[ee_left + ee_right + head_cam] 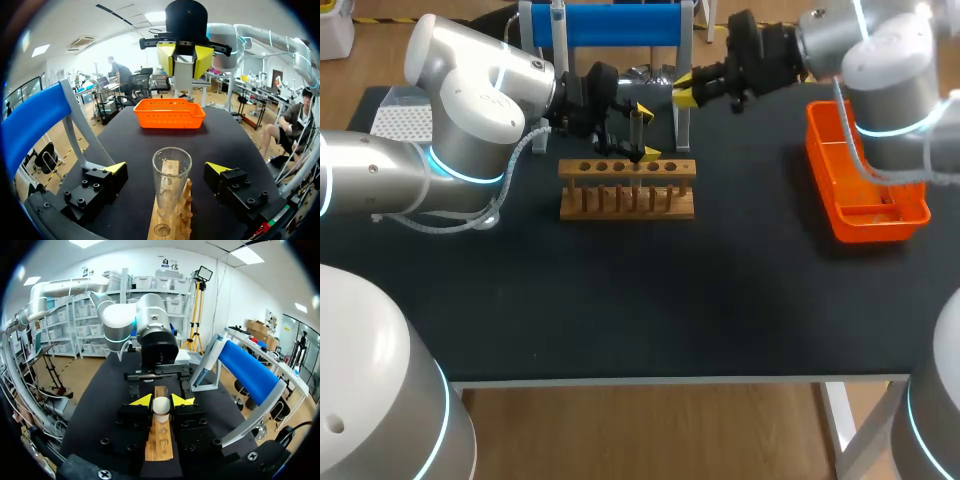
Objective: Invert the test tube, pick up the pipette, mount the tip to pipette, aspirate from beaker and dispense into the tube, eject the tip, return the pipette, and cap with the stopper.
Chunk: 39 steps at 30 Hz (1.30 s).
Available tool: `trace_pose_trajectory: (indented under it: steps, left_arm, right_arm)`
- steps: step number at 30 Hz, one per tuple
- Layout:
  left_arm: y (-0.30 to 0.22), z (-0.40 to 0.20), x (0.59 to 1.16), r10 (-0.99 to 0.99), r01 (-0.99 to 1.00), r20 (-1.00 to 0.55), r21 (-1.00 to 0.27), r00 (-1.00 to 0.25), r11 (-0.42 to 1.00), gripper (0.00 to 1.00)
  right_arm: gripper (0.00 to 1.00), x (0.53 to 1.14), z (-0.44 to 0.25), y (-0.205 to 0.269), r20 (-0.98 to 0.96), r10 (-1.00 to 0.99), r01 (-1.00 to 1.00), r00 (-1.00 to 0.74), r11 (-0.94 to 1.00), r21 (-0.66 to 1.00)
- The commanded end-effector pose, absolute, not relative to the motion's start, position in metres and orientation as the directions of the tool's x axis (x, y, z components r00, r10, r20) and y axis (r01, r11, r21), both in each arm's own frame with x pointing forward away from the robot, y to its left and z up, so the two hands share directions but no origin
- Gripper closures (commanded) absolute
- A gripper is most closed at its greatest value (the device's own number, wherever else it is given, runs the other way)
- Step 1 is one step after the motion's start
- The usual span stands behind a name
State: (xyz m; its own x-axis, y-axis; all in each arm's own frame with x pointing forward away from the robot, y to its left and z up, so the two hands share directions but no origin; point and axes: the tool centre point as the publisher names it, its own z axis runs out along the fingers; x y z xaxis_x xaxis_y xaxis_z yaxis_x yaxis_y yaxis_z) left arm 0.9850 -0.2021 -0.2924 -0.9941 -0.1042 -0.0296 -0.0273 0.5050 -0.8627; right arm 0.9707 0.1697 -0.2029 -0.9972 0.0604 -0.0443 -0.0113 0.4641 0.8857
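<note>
Right now the test tube (171, 177) stands mouth up in the wooden rack (184, 216), between the wide-open fingers of the left gripper (167, 167), which do not touch it. Best to leave the glass upright in the rack and bring the white stopper in the right gripper to its mouth. Mind the right gripper (184, 57), which hangs ahead with its fingers narrowly apart.

Black counter (620, 300); orange basket (875, 225) at right; tan wooden rack (627, 207) mid-frame; clear test tube (171, 175); blue bar (620, 25) at top; left pincer (166, 169) and right pincer (684, 96) black, yellow-tipped.
</note>
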Motion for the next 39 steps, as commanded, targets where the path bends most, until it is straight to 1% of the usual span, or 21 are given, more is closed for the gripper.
trace_pose_trajectory:
  steps: [1,13,39]
  left_arm:
    - [-0.202,-0.292,0.986,-0.103,-0.028,-0.028,-0.861,-0.994,0.507,0.0]
    - [-0.202,-0.292,0.986,-0.103,-0.028,-0.028,-0.861,-0.994,0.507,0.0]
    - [-0.202,-0.292,0.986,-0.103,-0.028,-0.028,-0.861,-0.994,0.507,0.0]
  right_arm:
    - [1.0,0.978,-0.201,0.182,0.019,-0.047,-0.006,-0.999,0.484,0.875]
    - [1.0,0.974,-0.206,0.207,0.033,-0.094,-0.018,-0.995,0.493,0.87]
    - [1.0,0.973,-0.217,0.231,0.049,-0.129,-0.022,-0.99,0.499,0.866]
